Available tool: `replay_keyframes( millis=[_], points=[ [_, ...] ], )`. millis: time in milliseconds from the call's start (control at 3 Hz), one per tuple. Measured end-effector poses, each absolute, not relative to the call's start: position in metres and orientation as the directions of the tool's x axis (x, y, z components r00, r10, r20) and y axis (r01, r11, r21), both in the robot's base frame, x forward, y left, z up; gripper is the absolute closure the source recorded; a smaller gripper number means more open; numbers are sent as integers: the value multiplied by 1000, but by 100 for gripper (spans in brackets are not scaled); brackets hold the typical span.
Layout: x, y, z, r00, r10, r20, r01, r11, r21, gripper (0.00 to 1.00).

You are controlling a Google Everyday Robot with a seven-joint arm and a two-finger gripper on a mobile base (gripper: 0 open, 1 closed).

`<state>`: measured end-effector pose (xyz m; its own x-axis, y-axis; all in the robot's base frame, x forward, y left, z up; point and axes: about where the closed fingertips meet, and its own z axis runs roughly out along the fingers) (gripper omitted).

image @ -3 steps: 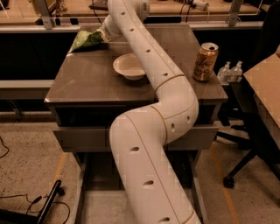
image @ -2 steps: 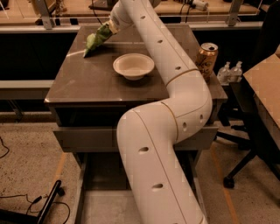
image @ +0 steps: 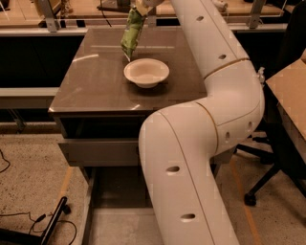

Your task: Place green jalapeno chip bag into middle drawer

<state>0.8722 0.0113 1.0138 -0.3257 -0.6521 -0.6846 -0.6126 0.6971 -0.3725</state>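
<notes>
Green bag [image: 132,32] with pale patches hangs from the gripper [image: 142,5] near the cream bowl [image: 146,72]; brown table [image: 95,86], white arm [image: 224,95].

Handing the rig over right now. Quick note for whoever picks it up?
Hand: at the top edge of the view, over the far side of the table, shut on the bag.
Bag: hangs lengthwise from the hand; in this view its lower tip is just behind the bowl.
Done: pick-up.
Left: bring the bag down to the drawers under the tabletop and release it in the middle one. I cannot tell whether that drawer is open.
</notes>
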Motion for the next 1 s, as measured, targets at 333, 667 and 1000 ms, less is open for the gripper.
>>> replay_keyframes(
  millis=[333,667,1000],
  points=[
    [847,-14,1063,-317,-687,-654,-574,688,-444,100],
    [826,-30,1103,-311,-712,-629,-532,679,-506,100],
    [799,-53,1134,-341,-713,-612,-498,690,-526,100]
  ],
)
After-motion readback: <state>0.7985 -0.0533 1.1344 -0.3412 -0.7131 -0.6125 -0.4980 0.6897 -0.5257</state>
